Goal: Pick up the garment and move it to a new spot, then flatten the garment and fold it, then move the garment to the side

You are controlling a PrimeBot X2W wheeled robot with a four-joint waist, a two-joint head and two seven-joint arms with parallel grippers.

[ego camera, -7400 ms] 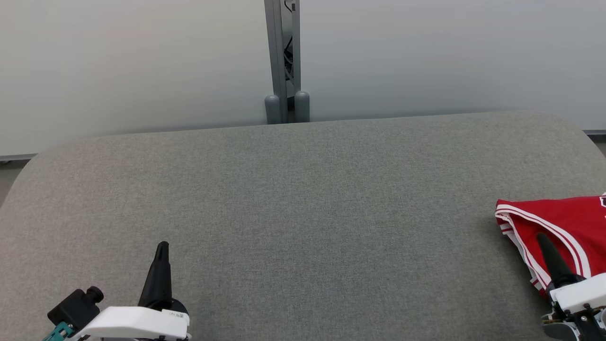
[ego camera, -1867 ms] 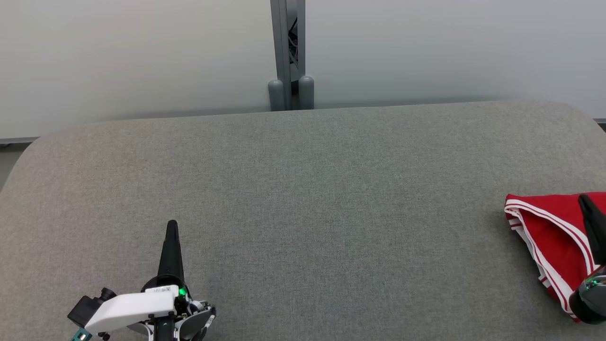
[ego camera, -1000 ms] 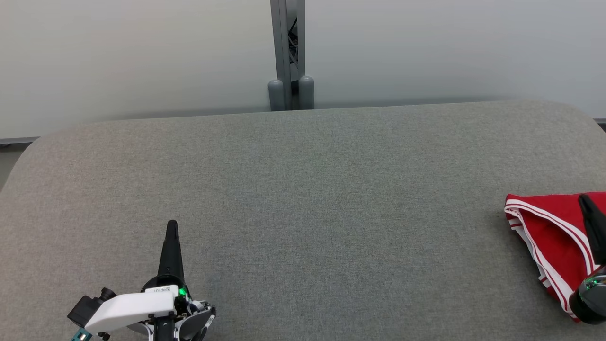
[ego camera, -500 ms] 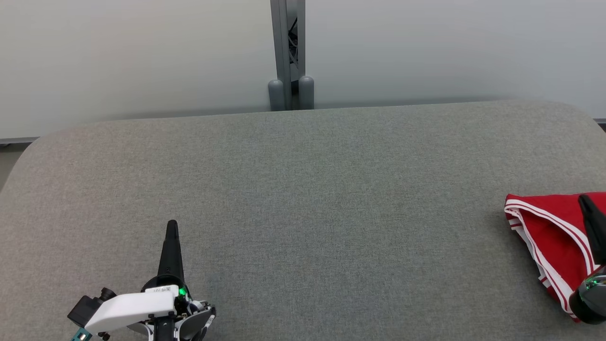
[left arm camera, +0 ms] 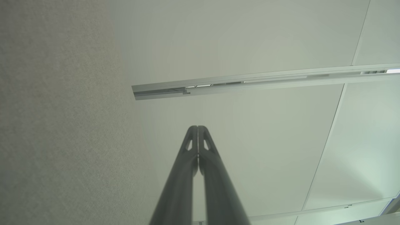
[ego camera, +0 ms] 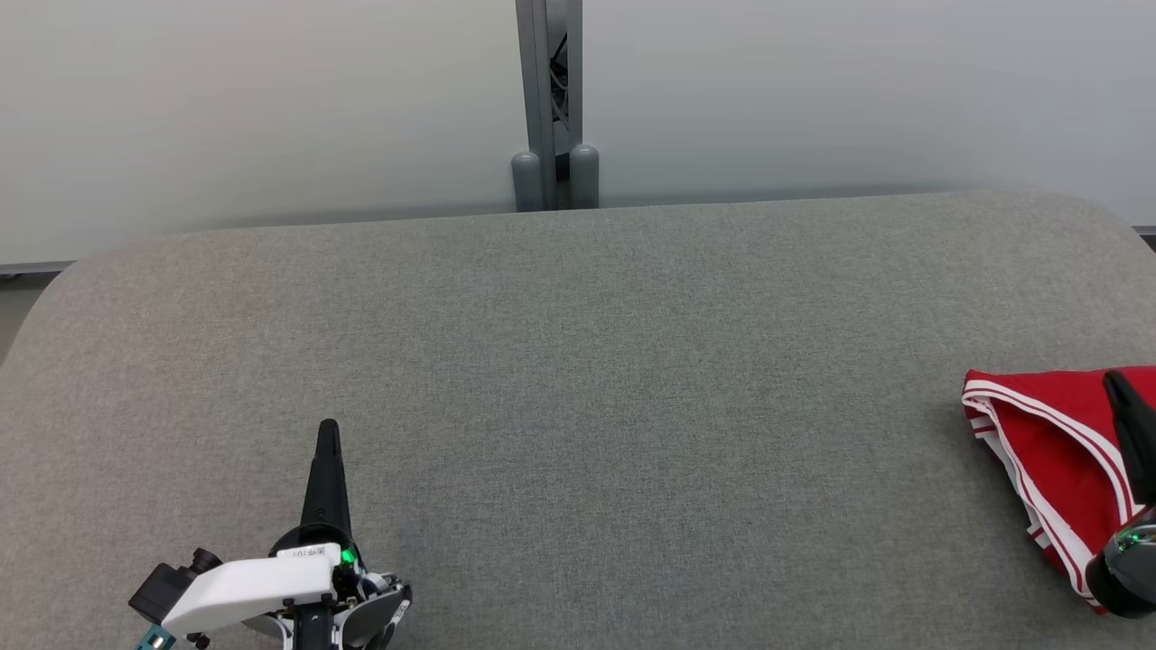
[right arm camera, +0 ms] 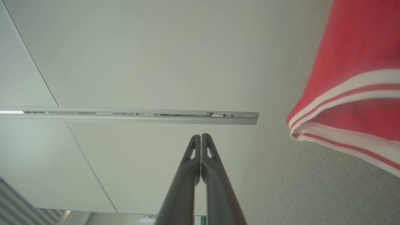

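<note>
Two grippers, both pressed fully shut and both empty. The left gripper (ego camera: 328,433) is a single dark spike with its two fingers closed flat together. It points toward the far wall from a spot nearer the robot than the grey post (ego camera: 548,90) and to the post's left. In the left wrist view its fingertips meet with no gap and nothing between them.

The right gripper (ego camera: 1114,381) is closed the same way, well to the right of the post and nearer the robot. From the head view its dark finger crosses in front of the garment (ego camera: 1039,424). In the right wrist view the cloth lies off to one side of the fingers, apart from them. Whether the gripper's body rests on the cloth cannot be told.

There is one garment, red with white striped trim. It lies folded on the table (ego camera: 578,343), far right of the post, and is cut off by the picture's right edge.

There is one table, covered in grey fabric, with rounded far corners. Its far edge runs just in front of the one post, which has two rounded caps at its foot. From the post's line toward the robot, the surface between the left gripper and the garment is bare fabric.
</note>
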